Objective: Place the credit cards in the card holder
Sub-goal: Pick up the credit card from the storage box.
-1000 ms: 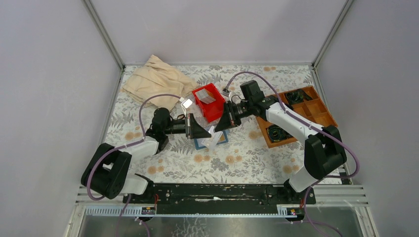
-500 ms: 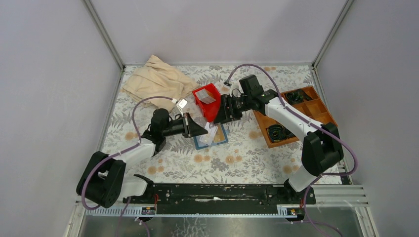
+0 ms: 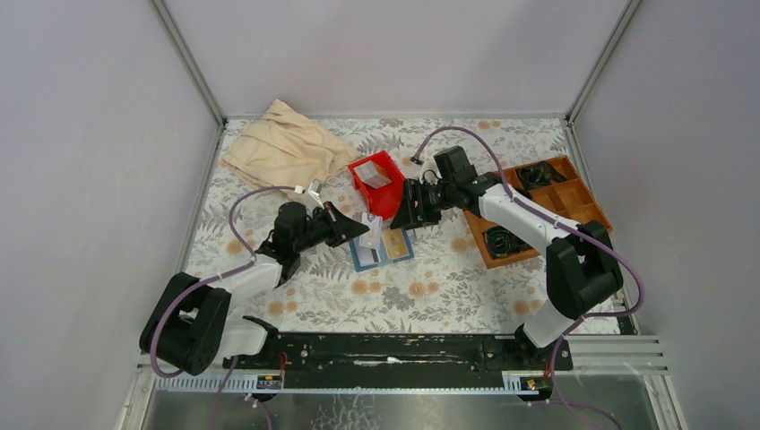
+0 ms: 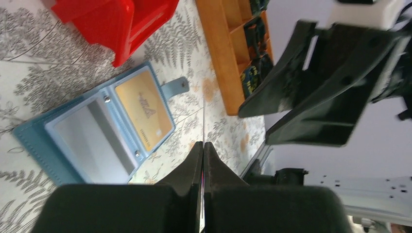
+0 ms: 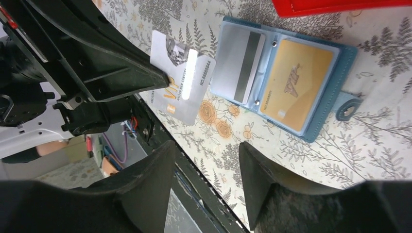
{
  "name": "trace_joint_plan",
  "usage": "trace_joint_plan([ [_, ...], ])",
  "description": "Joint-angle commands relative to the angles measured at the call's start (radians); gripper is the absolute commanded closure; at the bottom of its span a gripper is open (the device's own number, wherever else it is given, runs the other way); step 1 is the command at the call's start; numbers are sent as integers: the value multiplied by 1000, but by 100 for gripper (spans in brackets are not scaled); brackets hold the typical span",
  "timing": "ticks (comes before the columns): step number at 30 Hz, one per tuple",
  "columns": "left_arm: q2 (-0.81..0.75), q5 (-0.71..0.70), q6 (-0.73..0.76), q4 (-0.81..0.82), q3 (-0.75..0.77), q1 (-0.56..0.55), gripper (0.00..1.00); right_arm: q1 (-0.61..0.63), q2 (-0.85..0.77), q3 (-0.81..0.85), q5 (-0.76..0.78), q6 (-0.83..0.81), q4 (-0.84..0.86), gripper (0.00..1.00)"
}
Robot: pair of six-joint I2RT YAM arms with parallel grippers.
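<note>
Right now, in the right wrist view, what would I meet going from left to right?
left gripper → silver card that it grips → grey card in the card holder, left pocket → gold card, right pocket → snap tab

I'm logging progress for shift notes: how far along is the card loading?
Done: a gold card and a grey striped card sit in the open card holder. In hand: the left claw pinches a white card; the right claw is open, empty. Left: slotting that card; a pale item shows in the red bin.

Lab enclosure: grey panels, aluminium frame
</note>
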Motion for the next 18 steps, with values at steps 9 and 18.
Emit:
trace_joint_plan([
  [9,85,-14,-220,348,-23,-7,100,-5,6,-114,-163,257,400,45],
  [18,178,2,-361,588,-69,-13,100,-5,29,-145,-185,327,508,48],
])
